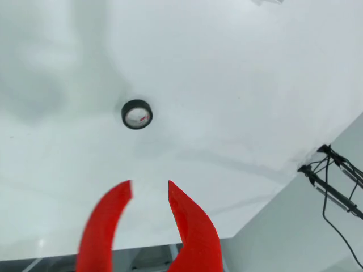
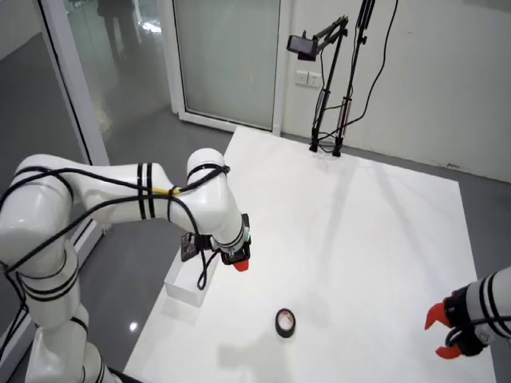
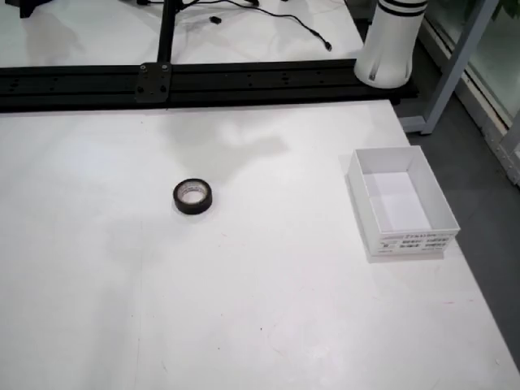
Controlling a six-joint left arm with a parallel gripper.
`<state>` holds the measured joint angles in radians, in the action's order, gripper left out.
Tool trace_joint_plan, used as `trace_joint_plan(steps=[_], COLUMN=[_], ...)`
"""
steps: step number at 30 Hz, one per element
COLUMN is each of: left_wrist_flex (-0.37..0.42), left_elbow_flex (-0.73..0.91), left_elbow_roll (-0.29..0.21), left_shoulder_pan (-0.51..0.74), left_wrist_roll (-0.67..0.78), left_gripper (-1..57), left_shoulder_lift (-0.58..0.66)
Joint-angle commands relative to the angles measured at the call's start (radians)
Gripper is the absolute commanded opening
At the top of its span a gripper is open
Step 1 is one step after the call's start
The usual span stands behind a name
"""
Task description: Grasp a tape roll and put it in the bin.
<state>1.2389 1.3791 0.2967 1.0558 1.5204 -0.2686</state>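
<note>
Hovering end effector (image 1: 150, 192) parted, empty; finger bases cropped; tape roll (image 1: 136, 114) ahead

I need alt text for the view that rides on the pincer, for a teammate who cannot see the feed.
A black tape roll lies flat on a white table, ahead of the open red pincer, whose two curved fingers rise from the bottom edge, holding nothing. At right the table edge drops away past a black stand with cables.

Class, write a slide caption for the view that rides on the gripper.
Open red fingers hover short of a black tape roll on the white table.
</note>
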Motion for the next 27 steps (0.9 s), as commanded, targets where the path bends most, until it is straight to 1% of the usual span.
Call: trace_joint_plan(steps=[1, 4, 6, 10, 18, 25, 27], left_wrist_flex=[-0.142, -0.142, -0.142, -0.156, -0.151, -0.15, -0.151], left_elbow_flex=[-0.172, -0.285, -0.339, -0.394, -0.393, -0.364, -0.362], left_elbow_roll=[0.007, 0.006, 0.006, 0.006, 0.001, -0.005, -0.016], left_shoulder_pan=[-0.057, -0.063, -0.071, -0.083, -0.109, -0.119, -0.122], left_wrist_roll=[-0.155, -0.243, -0.273, -0.318, -0.322, -0.238, -0.212], left_gripper=[19.5, 20.0, 20.7, 22.7, 25.0, 25.4, 25.6], left_shoulder_lift=[-0.316, -0.422, -0.472, -0.534, -0.57, -0.574, -0.583])
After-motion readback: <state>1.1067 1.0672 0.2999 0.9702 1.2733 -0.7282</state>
